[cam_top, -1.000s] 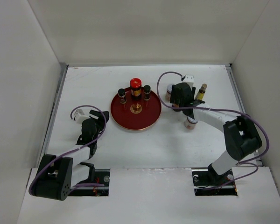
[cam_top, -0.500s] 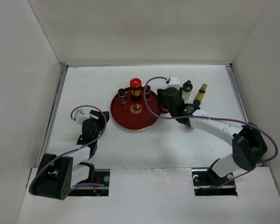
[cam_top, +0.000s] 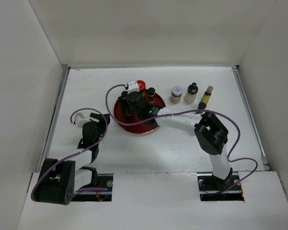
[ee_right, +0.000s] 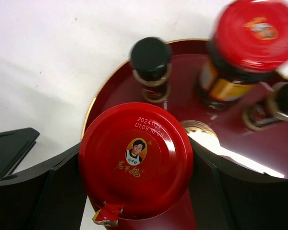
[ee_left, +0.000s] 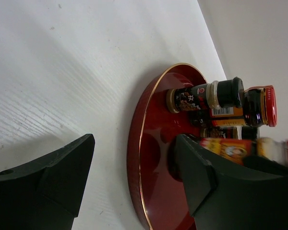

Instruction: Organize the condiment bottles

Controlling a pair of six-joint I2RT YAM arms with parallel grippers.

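My right gripper [cam_top: 133,102] is shut on a red-capped jar [ee_right: 136,160], its red lid filling the space between the two fingers [ee_right: 48,191]. It holds the jar over the near-left part of the round red tray [cam_top: 145,125]. Whether the jar's base touches the tray is hidden. On the tray stand another red-capped amber jar [ee_right: 249,43] and two small black-capped bottles [ee_right: 151,62] [cam_top: 151,92]. A lilac-lidded jar [cam_top: 176,94], a black-capped pale bottle [cam_top: 191,92] and a slim yellow bottle [cam_top: 206,96] stand to the tray's right. My left gripper [cam_top: 93,122] is open, left of the tray.
In the left wrist view the tray's gold-edged rim [ee_left: 140,158] lies just ahead of the open fingers [ee_left: 67,167]. White walls close in the table on three sides. The right arm [cam_top: 182,122] stretches across the table from its base to the tray.
The right arm has swung left from the bottles on the right to above the tray, carrying the red-capped jar. The left arm has stayed put.
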